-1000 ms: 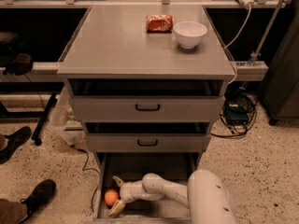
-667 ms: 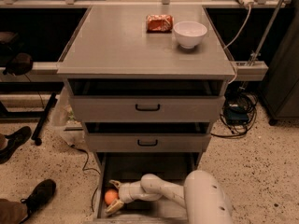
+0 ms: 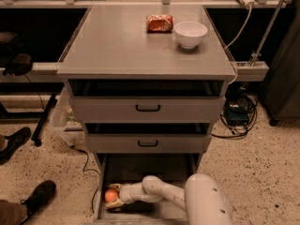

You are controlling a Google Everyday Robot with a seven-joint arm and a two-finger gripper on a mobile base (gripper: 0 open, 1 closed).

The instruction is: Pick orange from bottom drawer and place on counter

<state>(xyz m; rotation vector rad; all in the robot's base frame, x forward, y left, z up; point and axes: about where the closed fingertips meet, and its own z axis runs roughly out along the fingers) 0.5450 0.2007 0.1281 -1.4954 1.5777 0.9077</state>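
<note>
Gripper (image 3: 113, 196) closing on the orange (image 3: 109, 194) deep in the bottom drawer (image 3: 154, 165), and a hasty lift could knock it loose against the middle drawer (image 3: 148, 143) overhead.

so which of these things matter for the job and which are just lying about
For the job: orange, in the bottom drawer; gripper, down at the orange; counter, where it goes.
Lying about: red packet and white bowl on the counter; shoes and cables on the floor.
</note>
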